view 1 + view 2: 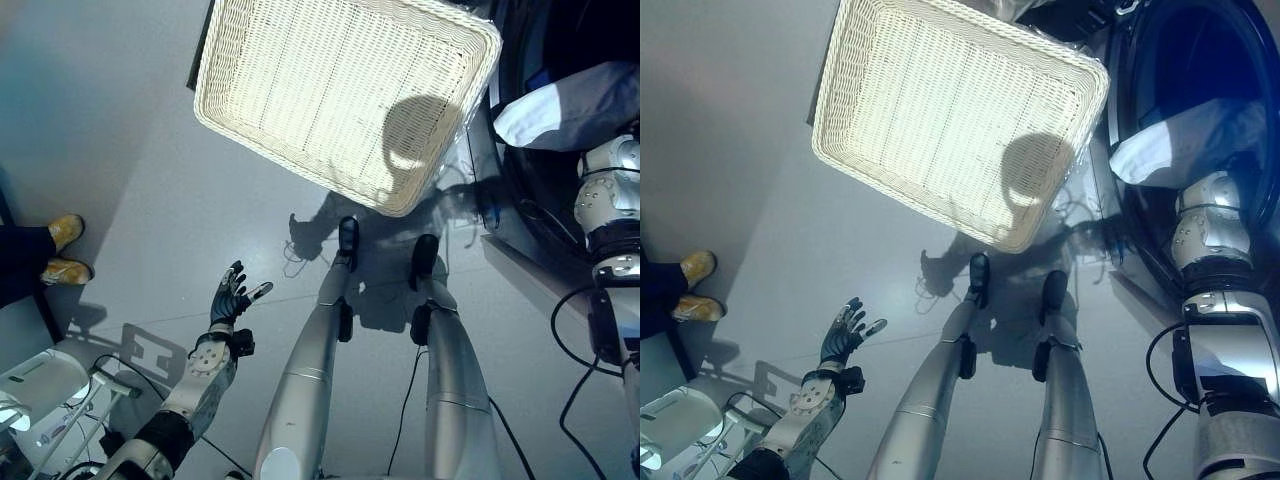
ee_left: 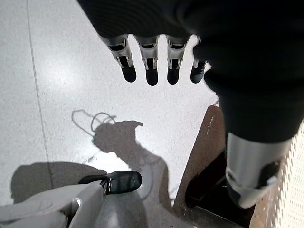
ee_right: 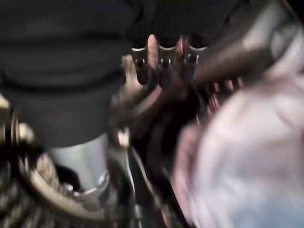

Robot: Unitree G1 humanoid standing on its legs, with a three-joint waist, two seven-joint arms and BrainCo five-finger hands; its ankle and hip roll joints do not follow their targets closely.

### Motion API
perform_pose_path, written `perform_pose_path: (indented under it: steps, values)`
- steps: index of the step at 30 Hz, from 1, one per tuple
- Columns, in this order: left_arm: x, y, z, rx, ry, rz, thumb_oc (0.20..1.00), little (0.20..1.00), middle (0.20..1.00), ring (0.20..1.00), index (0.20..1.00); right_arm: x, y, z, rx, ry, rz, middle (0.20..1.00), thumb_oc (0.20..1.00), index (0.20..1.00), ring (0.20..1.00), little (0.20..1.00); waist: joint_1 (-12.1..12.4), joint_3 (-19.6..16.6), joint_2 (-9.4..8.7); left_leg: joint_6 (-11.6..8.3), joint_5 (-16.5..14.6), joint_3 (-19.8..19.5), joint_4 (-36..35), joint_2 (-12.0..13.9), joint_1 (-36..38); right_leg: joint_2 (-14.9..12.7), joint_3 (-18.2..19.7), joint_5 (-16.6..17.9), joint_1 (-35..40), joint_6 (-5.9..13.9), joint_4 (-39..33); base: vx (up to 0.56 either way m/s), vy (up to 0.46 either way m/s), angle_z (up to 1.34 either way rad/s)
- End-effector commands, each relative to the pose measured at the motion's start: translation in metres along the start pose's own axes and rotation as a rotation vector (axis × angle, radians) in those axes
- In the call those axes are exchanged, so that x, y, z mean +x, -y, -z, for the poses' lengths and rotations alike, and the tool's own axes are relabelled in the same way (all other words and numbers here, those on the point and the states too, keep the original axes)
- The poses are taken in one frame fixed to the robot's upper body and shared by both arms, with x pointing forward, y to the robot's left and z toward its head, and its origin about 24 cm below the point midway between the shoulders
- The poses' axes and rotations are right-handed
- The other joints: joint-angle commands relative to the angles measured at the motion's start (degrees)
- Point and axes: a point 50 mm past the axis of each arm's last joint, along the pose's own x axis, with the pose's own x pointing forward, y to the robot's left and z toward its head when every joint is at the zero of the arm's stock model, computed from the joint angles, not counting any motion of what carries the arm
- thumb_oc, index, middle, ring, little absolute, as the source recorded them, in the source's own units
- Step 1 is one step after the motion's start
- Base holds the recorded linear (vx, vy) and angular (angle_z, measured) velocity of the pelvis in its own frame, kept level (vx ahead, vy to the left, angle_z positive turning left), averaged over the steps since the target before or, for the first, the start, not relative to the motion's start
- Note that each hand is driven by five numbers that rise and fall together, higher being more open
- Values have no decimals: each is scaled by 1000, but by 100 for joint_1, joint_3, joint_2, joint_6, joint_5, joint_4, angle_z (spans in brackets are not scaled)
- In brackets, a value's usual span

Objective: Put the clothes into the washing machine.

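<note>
Left eye view — grey floor, wicker basket; left hand released

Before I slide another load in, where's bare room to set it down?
The wicker basket holds nothing. Bare floor lies between it and the person's shoes. The washing machine opening is crowded: white cloth and the right arm.

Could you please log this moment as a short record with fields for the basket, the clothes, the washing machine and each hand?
basket: white wicker basket on the floor, nothing visible inside
clothes: pale garment lying in the washing machine's opening
washing machine: dark round drum opening, to the robot's right of the basket
left hand: left hand held over the floor, fingers spread, holding nothing
right hand: right hand inside the drum beside the garment, grip unclear
bystander: person's yellow shoes at the far left
</note>
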Motion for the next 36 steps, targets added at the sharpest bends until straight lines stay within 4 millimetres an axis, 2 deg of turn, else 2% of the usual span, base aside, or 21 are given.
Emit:
perform_pose_path:
  steps: [1, 2, 4, 5, 8, 12, 13, 14, 18, 19, 20, 22, 26, 27, 29, 30, 31, 32, 33, 35, 36]
  values:
    - [-8, -5, 16, -45, -34, -55, 1000, 1000, 1000, 1000, 1000, 3, 26, 16, -195, 109, -169, 1000, 1000, 1000, 1000, 1000, -282, -84, 236, -18, -429, 46, 225, -286, 189, 249, -392, 526, 312, 266, -648, 0, 0, 0]
    - [-8, -5, 16, -45, -34, -55, 1000, 1000, 1000, 1000, 1000, 3, 26, 16, -195, 109, -169, 1000, 1000, 1000, 1000, 1000, -282, -84, 236, -18, -429, 46, 225, -286, 189, 249, -392, 526, 312, 266, -648, -30, 77, -4]
    - [-9, -6, 21, -43, -42, -73, 1000, 1000, 1000, 1000, 1000, -25, 29, 35, -260, 143, -336, 1000, 1000, 1000, 1000, 1000, -389, -84, 119, 13, -462, 141, 194, -283, 304, 246, -367, 605, 401, 308, -732, -67, 164, -5]
    - [-10, -8, 24, -50, -47, -90, 1000, 1000, 1000, 1000, 1000, -48, 30, 41, -295, 198, -440, 1000, 1000, 1000, 1000, 1000, -474, -84, 43, 30, -476, 194, 172, -294, 376, 250, -331, 673, 459, 339, -807, -82, 190, -6]
    - [-11, -9, 30, -56, -61, -119, 1000, 1000, 1000, 1000, 1000, -87, 31, 50, -440, 341, -662, 1000, 1000, 1000, 1000, 1000, -614, -84, -97, 62, -515, 304, 112, -305, 569, 241, -255, 791, 617, 410, -970, -79, 175, -11]
    - [-11, -13, 35, -52, -82, -141, 1000, 1000, 1000, 1000, 1000, -115, 35, 65, -598, 417, -912, 1000, 1000, 1000, 1000, 1000, -706, -84, -205, 73, -559, 379, 61, -315, 818, 200, -186, 892, 848, 499, -1120, -61, 116, -18]
    - [-11, -13, 35, -52, -82, -141, 1000, 1000, 1000, 1000, 1000, -115, 35, 65, -598, 417, -912, 1000, 1000, 1000, 1000, 1000, -706, -84, -205, 73, -559, 379, 61, -315, 818, 200, -186, 892, 848, 499, -1120, -54, 59, -6]
    - [-11, -16, 36, -49, -88, -146, 1000, 1000, 1000, 1000, 1000, -120, 36, 73, -649, 396, -1014, 1000, 1000, 1000, 1000, 1000, -712, -84, -236, 76, -577, 388, 52, -316, 902, 187, -173, 904, 926, 522, -1149, -61, 47, -1]
    - [-7, -30, 35, -25, -110, -161, 1000, 1000, 1000, 1000, 1000, -143, 40, 102, -655, 57, -1458, 1000, 1000, 1000, 1000, 1000, -671, -84, -323, 87, -636, 312, 66, -347, 1190, 134, -146, 899, 1224, 552, -1220, -70, 23, 0]
    - [-4, -38, 34, -2, -127, -164, 1000, 1000, 1000, 1000, 1000, -151, 48, 118, -642, -152, -1598, 1000, 1000, 1000, 1000, 1000, -624, -84, -368, 79, -682, 261, 134, -367, 1331, 91, -163, 874, 1395, 552, -1227, -62, -31, 3]
    - [-2, -41, 33, 14, -136, -165, 1000, 1000, 1000, 1000, 1000, -153, 52, 124, -625, -235, -1639, 1000, 1000, 1000, 1000, 1000, -599, -84, -389, 79, -707, 252, 167, -376, 1399, 69, -187, 864, 1482, 551, -1239, -56, -42, 6]
    - [-2, -43, 33, 23, -142, -165, 1000, 1000, 1000, 1000, 1000, -154, 55, 128, -610, -297, -1652, 1000, 1000, 1000, 1000, 1000, -584, -84, -400, 77, -727, 245, 190, -382, 1443, 55, -197, 858, 1536, 551, -1242, -33, -29, 6]
    - [-5, -49, 44, 74, -214, -168, 1000, 1000, 1000, 1000, 1000, -157, 74, 153, -567, -559, -1609, 1000, 1000, 1000, 1000, 1000, -525, -84, -433, 40, -860, 240, 261, -372, 1906, -8, -245, 762, 2009, 528, -1248, -37, 7, 7]
    - [-10, -51, 53, 96, -251, -164, 1000, 1000, 1000, 1000, 1000, -162, 91, 165, -565, -644, -1562, 1000, 1000, 1000, 1000, 1000, -531, -84, -458, 19, -899, 256, 246, -343, 2177, -20, -241, 710, 2268, 518, -1247, 0, 30, 0]
    - [-11, -51, 54, 99, -255, -163, 1000, 1000, 1000, 1000, 1000, -162, 94, 166, -564, -657, -1552, 1000, 1000, 1000, 1000, 1000, -533, -84, -462, 16, -904, 259, 244, -339, 2207, -22, -241, 705, 2298, 518, -1248, 0, 0, 0]
    - [-15, -50, 62, 135, -288, -138, 1000, 1000, 1000, 1000, 1000, -172, 120, 181, -593, -728, -1505, 1000, 1000, 1000, 1000, 1000, -549, -84, -509, -6, -945, 278, 183, -307, 2582, -39, -228, 655, 2670, 514, -1290, 0, 0, 0]
    - [-15, -50, 62, 135, -288, -138, 1000, 1000, 1000, 1000, 1000, -172, 120, 181, -593, -728, -1505, 1000, 1000, 1000, 1000, 1000, -549, -84, -509, -6, -944, 278, 181, -307, 2584, -39, -228, 655, 2672, 514, -1292, -33, 13, 0]
    - [-18, -49, 67, 140, -311, -112, 1000, 1000, 1000, 1000, 1000, -176, 138, 189, -594, -791, -1460, 1000, 1000, 1000, 1000, 1000, -557, -84, -533, -20, -962, 299, 137, -270, 2832, -54, -221, 613, 2923, 505, -1309, 0, 0, 0]
    - [-26, -48, 78, 138, -351, -74, 1000, 1000, 1000, 1000, 1000, -182, 172, 198, -633, -851, -1415, 1000, 1000, 1000, 1000, 1000, -562, -207, -565, -44, -989, 320, 62, -225, 3137, -66, -209, 540, 3252, 491, -1355, 0, 0, 0]
    - [-31, -48, 83, 131, -373, -56, 1000, 1000, 1000, 1000, 1000, -185, 190, 201, -656, -887, -1377, 1000, 1000, 1000, 1000, 1000, -564, -321, -583, -56, -998, 322, 13, -202, 3252, -66, -211, 498, 3377, 480, -1377, 63, -13, 1]
    - [-37, -47, 91, 113, -402, -36, 1000, 1000, 1000, 1000, 1000, -192, 213, 205, -688, -910, -1331, 1000, 1000, 1000, 1000, 1000, -578, -494, -617, -70, -994, 315, -67, -173, 3395, -60, -196, 474, 3545, 468, -1437, 118, -41, -2]
